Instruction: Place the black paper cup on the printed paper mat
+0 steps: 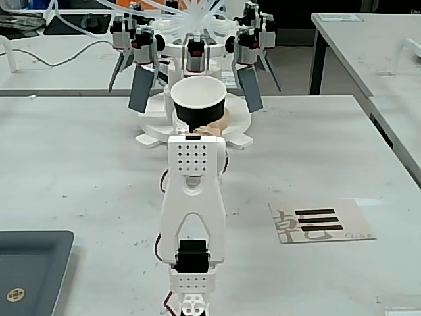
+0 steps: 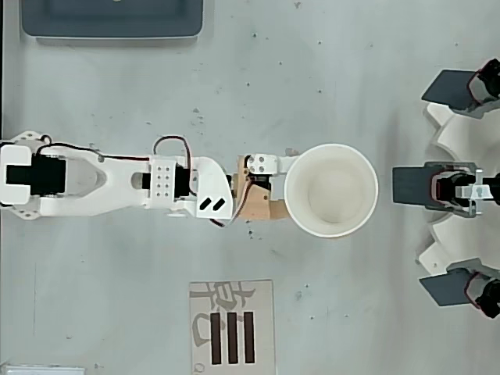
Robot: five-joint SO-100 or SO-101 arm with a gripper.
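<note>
The black paper cup (image 1: 198,105) stands upright with its white inside (image 2: 330,190) facing up, right in front of the white machine. My gripper (image 1: 201,129) reaches it from the arm's side and is shut on the cup's black wall; its tan finger (image 2: 258,205) and white finger (image 2: 269,163) show at the cup's left in the overhead view, with the tips hidden under the rim. The printed paper mat (image 1: 322,222) lies flat on the table to the arm's right in the fixed view, at the bottom of the overhead view (image 2: 232,324), well apart from the cup.
A white machine with black paddles and tubing (image 1: 197,46) stands just behind the cup, at the right edge of the overhead view (image 2: 457,191). A dark tray (image 1: 29,266) sits at the near left of the fixed view, top left of the overhead view (image 2: 109,19).
</note>
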